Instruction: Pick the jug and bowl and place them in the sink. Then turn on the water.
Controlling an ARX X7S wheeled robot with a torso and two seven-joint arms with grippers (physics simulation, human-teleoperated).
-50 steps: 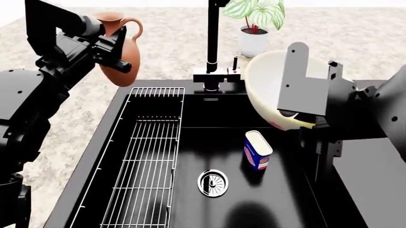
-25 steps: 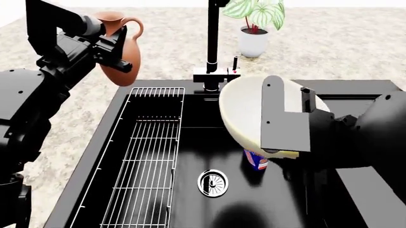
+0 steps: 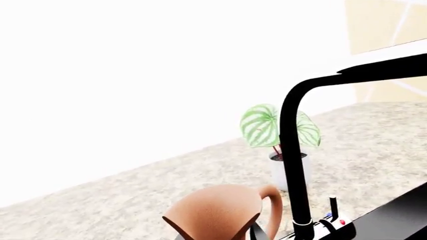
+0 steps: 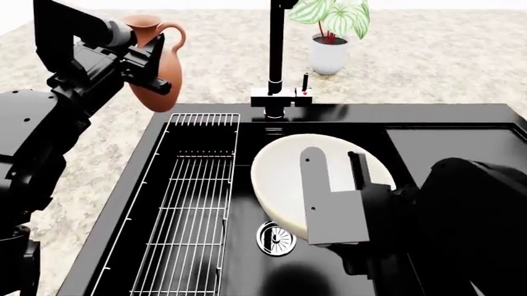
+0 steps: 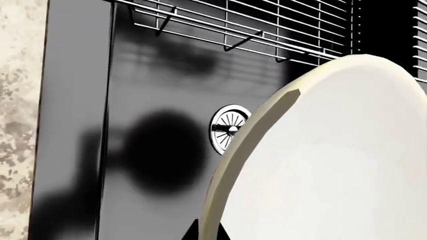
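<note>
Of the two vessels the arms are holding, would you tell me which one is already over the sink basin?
The cream bowl, held by the right gripper, hangs tilted over the sink near the drain. The terracotta jug, in the left gripper, is over the countertop.

We see the jug (image 4: 161, 65) as matt terracotta clay, smooth and unglazed, clamped between the dark, dull fingers of our left gripper (image 4: 152, 58). The bowl (image 4: 288, 179), gripped at its rim by the flat grey matt plates of our right gripper (image 4: 342, 203), looks like smooth cream ceramic with a soft sheen. Below it the sink (image 4: 247, 259) is black and faintly reflective, its drain (image 4: 274, 237) shiny steel, its wire rack (image 4: 189, 203) bright metal. The faucet (image 4: 276, 55) is smooth black; the counter (image 4: 445, 61) is speckled stone.
</note>
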